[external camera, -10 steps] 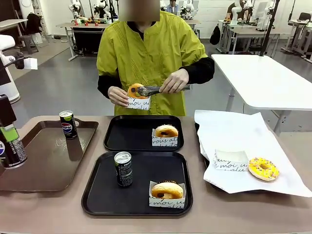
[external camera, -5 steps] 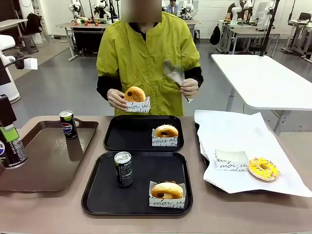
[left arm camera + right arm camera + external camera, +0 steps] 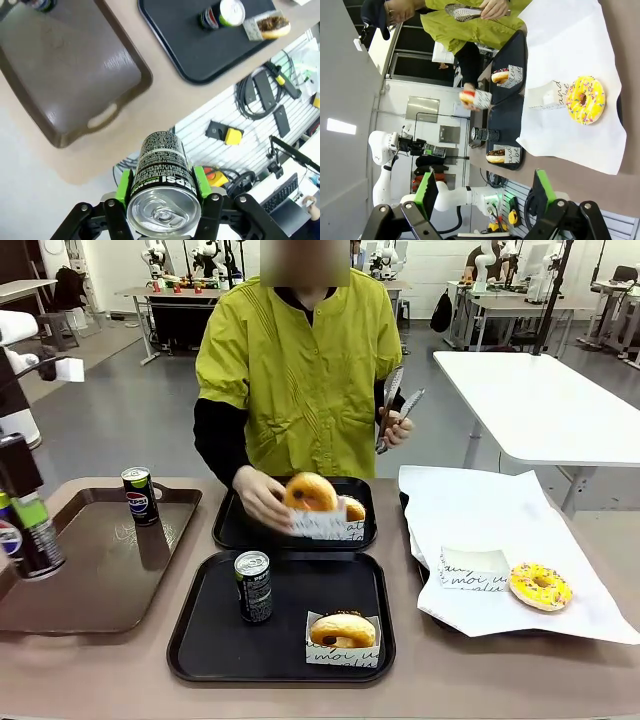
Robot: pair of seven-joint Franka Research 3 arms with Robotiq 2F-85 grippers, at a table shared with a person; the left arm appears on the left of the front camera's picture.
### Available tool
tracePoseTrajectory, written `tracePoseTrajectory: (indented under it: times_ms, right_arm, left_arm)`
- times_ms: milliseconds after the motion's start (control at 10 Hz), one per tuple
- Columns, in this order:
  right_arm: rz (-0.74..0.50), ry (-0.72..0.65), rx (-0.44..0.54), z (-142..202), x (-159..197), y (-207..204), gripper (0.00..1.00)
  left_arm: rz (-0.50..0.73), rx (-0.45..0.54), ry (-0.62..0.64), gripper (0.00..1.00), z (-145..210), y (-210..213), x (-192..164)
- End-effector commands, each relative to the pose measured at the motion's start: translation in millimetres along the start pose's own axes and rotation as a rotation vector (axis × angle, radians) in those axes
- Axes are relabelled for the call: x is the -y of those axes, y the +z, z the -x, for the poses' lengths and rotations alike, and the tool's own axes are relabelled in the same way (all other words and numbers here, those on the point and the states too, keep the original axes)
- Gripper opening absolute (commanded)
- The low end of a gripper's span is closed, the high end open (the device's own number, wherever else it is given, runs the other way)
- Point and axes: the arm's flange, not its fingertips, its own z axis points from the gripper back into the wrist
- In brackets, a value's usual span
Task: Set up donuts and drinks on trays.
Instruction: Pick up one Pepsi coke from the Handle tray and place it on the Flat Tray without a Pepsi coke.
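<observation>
Near matte black rectangular tray: upright black-green can, boxed chocolate ring donut. Far matching tray: boxed golden donut.

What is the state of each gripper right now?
Left gripper: closed on a Pepsi can.
Right gripper: open, holding nothing.

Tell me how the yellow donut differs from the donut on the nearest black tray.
The yellow donut has sprinkled yellow glaze; the tray donut is golden-brown with a dark top. The yellow donut lies bare on white paper; the tray donut sits in a lettered box on the black tray. Both are ring donuts.
</observation>
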Motion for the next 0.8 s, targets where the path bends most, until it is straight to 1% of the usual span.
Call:
tracePoseTrajectory:
  times_ms: [0, 100, 200, 400, 500, 700]
  right_arm:
    - [-0.028, 0.016, 0.016, -2, -1, 0, 1.00]
    - [-0.028, 0.016, 0.016, -2, -1, 0, 1.00]
    - [-0.028, 0.016, 0.016, -2, -1, 0, 1.00]
    - [-0.028, 0.016, 0.016, -2, -1, 0, 1.00]
    - [-0.028, 0.016, 0.016, -2, -1, 0, 1.00]
    - [-0.028, 0.016, 0.016, -2, -1, 0, 1.00]
  left_arm:
    - [-0.013, 0.038, -0.001, 0.58, -46, 3, 3]
    - [-0.021, 0.024, 0.001, 0.58, -68, 6, 3]
    - [-0.018, 0.038, 0.006, 0.58, -77, 6, 5]
    - [-0.028, 0.040, 0.023, 0.58, -74, 4, 11]
    - [-0.030, 0.033, -0.009, 0.58, -77, -3, 2]
    - [-0.030, 0.033, -0.009, 0.58, -77, -3, 2]
